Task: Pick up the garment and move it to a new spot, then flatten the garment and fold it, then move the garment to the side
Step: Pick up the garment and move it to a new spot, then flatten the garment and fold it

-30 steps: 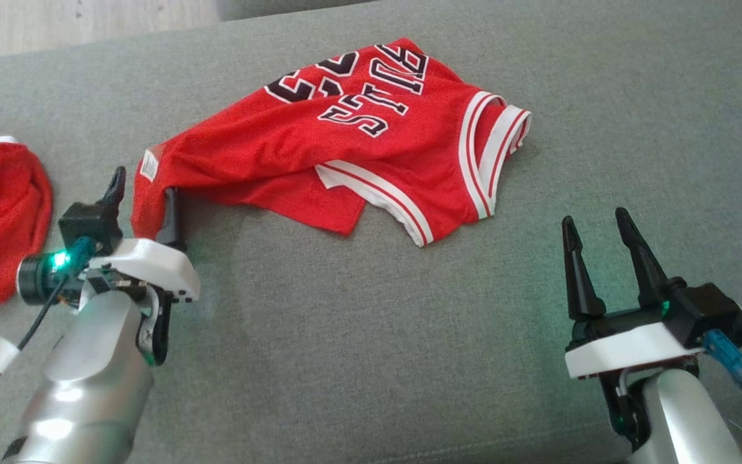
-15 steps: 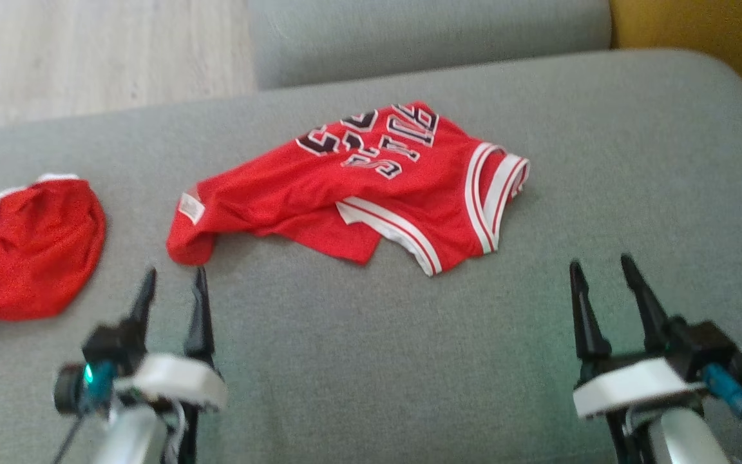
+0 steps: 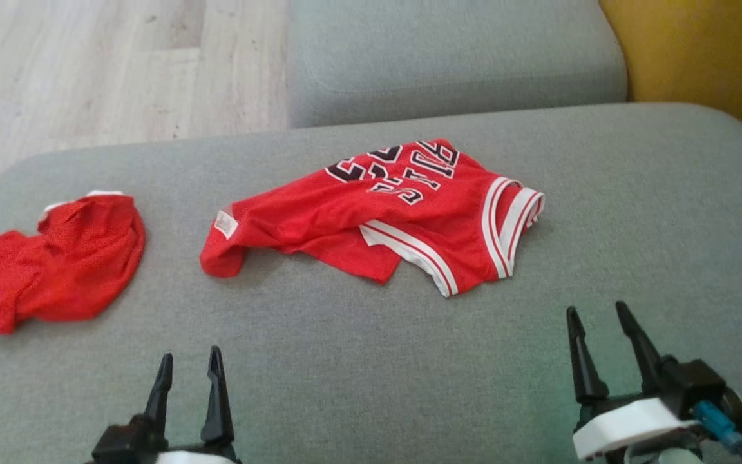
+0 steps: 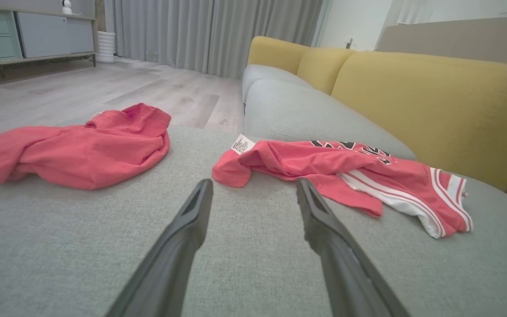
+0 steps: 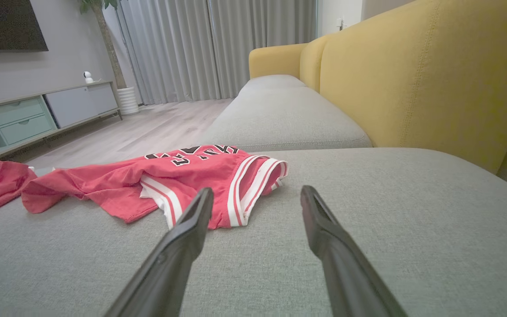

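A red sports jersey (image 3: 384, 219) lies crumpled and partly doubled over itself near the middle of a wide grey sofa cushion (image 3: 371, 374). Black letters edged in white show on its far part. White and red striped trim runs along its right end, and a small white label (image 3: 225, 223) sits at its left end. The jersey rests on the cushion and nothing holds it.

The robot's left gripper (image 3: 190, 352) is at the bottom left of the head view. Its two dark fingers are spread wide apart with nothing between them. It points towards the jersey's labelled end from the near side and is clear of the cloth.

The right gripper (image 3: 595, 308) is at the bottom right, its fingers also spread wide and empty. The jersey's striped end lies ahead of it and to its left, apart from the fingertips.

A second red garment (image 3: 55, 264) lies bunched at the cushion's left edge, well apart from the jersey. Behind the cushion there is another grey seat (image 3: 455, 58), a yellow backrest (image 3: 699, 58) to the right and pale wood floor (image 3: 87, 71) to the left.
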{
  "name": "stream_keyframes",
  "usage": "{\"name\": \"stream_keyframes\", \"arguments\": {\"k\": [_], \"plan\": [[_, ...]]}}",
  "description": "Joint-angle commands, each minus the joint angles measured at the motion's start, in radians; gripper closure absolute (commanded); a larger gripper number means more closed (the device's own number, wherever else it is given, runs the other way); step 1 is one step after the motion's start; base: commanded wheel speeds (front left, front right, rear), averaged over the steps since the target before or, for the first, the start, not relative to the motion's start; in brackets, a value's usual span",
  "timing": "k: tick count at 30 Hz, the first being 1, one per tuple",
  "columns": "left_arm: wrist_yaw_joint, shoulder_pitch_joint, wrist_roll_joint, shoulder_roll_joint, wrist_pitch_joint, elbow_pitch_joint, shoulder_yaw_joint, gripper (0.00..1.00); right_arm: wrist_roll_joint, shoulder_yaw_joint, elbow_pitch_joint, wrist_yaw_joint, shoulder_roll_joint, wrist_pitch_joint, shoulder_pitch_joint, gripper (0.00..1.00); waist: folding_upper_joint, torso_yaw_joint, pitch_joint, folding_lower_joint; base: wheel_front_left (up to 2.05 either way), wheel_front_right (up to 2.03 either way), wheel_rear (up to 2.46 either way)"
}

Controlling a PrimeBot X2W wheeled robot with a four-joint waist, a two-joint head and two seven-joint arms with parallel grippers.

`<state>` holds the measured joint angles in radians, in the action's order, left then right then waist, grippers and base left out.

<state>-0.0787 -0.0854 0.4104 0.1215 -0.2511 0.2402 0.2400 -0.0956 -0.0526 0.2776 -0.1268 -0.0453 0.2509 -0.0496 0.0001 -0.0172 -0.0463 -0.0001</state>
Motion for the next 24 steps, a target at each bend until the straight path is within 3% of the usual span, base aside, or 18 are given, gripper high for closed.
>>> {"name": "stream_keyframes", "arguments": {"k": [1, 24], "plan": [[0.003, 0.035, -0.015, 0.004, -0.011, -0.037, -0.035, 0.00, 0.001, -0.027, -0.023, -0.004, -0.005, 0.011, 0.021, 0.00, -0.0001, 0.004, -0.003, 0.0001, 0.00, 0.00, 0.00], [0.029, 0.038, -0.055, -0.010, -0.011, 0.000, -0.048, 0.00, -0.011, -0.068, 0.042, -0.004, -0.005, 0.011, 0.035, 0.00, -0.0001, 0.033, -0.006, 0.0001, 0.00, 0.00, 0.00]]}}
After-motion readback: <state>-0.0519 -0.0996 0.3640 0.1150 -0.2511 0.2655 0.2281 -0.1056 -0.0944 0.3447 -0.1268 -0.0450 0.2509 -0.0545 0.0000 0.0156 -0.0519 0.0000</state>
